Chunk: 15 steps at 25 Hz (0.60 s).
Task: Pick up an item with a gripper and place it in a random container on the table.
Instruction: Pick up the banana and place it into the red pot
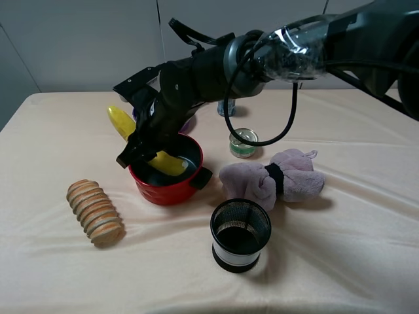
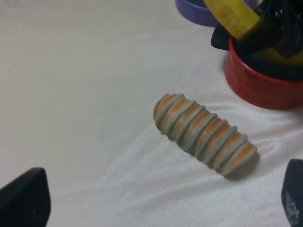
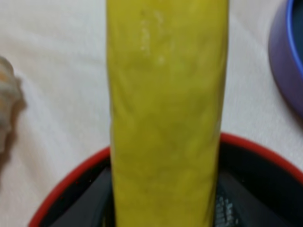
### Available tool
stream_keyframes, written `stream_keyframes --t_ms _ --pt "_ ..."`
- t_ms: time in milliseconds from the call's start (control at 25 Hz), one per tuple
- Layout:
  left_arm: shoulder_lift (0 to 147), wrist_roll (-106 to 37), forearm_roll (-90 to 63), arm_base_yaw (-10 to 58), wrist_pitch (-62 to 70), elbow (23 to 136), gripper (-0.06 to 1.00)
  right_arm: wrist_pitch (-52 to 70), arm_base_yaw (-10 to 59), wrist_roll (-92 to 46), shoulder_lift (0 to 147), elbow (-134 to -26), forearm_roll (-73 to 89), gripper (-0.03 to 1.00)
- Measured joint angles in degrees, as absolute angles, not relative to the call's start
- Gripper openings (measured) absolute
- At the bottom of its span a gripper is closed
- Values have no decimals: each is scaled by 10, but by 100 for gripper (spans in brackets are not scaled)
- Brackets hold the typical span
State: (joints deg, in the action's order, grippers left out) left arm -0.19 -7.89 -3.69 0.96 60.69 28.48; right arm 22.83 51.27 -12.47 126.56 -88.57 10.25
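Observation:
The yellow banana (image 1: 122, 122) lies slanted across the red pot (image 1: 167, 191), one end down inside it and the other sticking up past the far-left rim. My right gripper (image 1: 139, 149) reaches across from the right and is shut on the banana's middle, just above the pot's left rim. In the right wrist view the banana (image 3: 165, 118) fills the frame, with dark fingers (image 3: 90, 203) either side and the pot's red rim (image 3: 71, 182) below. My left gripper (image 2: 158, 205) is open and empty above the cloth near the bread loaf; it is out of the exterior high view.
A ridged tan bread loaf (image 1: 95, 212) lies left of the pot on the beige table (image 1: 52, 131). A black mesh cup (image 1: 240, 234) stands in front, a purple plush (image 1: 275, 178) to the right, a green tin (image 1: 243, 142) behind it. A purple pan (image 2: 196, 12) sits behind the pot.

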Motion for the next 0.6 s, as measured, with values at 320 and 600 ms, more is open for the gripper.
stream_keyframes --t_ms 320,600 --pt "-2 -79 -37 10 607 285 99 231 513 -135 1266 -886 101 30" --pt "-2 -79 -37 10 607 285 99 234 513 -175 1266 -886 101 30"
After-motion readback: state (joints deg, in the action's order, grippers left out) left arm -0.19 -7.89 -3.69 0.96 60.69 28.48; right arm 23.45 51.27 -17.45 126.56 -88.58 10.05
